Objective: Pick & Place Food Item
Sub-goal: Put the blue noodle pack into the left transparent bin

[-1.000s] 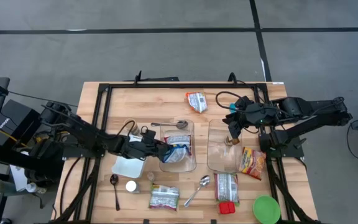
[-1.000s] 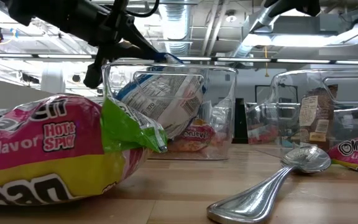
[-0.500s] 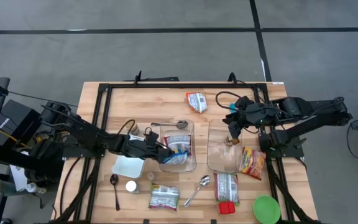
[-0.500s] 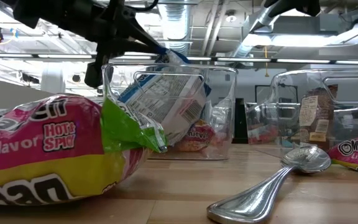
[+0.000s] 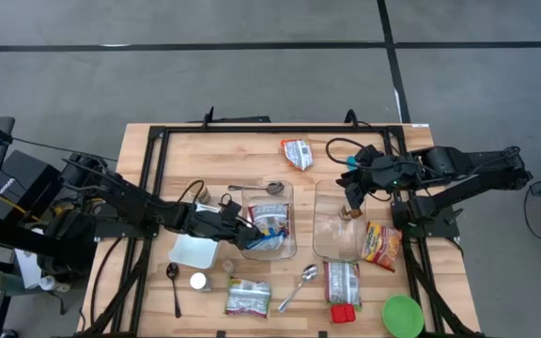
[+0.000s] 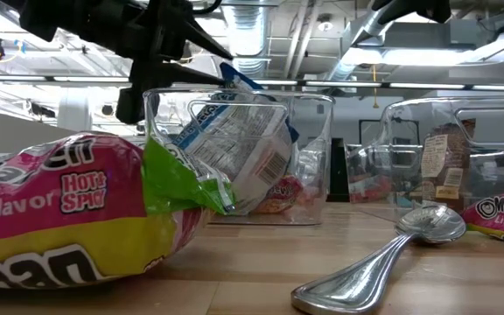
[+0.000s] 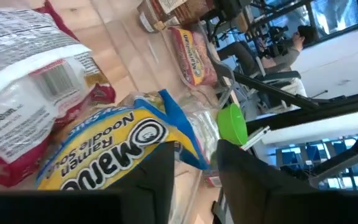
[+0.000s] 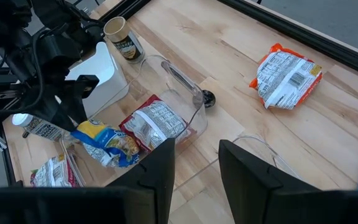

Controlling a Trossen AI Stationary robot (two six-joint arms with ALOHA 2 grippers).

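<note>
So the worktop (image 5: 252,155) fills the middle of the overhead frame, with my two arms coming in from the left and right edges. Two clear bins sit side by side in the centre: the left bin (image 5: 272,222) and the right bin (image 5: 338,222).

What's just changed: my left gripper (image 5: 240,228) was clamped tight on the blue-and-yellow ramen packet (image 5: 267,233) a second ago, holding it up at the bin's rim. Now the jaws have started parting and the packet has slumped lower into the left bin, leaning against a white-and-red packet (image 5: 270,214) already in there. In the table-level shot the gripper's tips sit right at the packet's top corner, so I can't say if it's fully let go or not. To me that reads as the drop being basically done for this item, and the next job is backing out without dragging it along.

My right gripper (image 5: 353,192) hangs over the upper edge of the right bin, jaws partly apart with nothing between them, just waiting.

Smaller stuff: more noodle packets lie around the lower middle, and a spoon (image 5: 298,286) sits below the bins.
</note>
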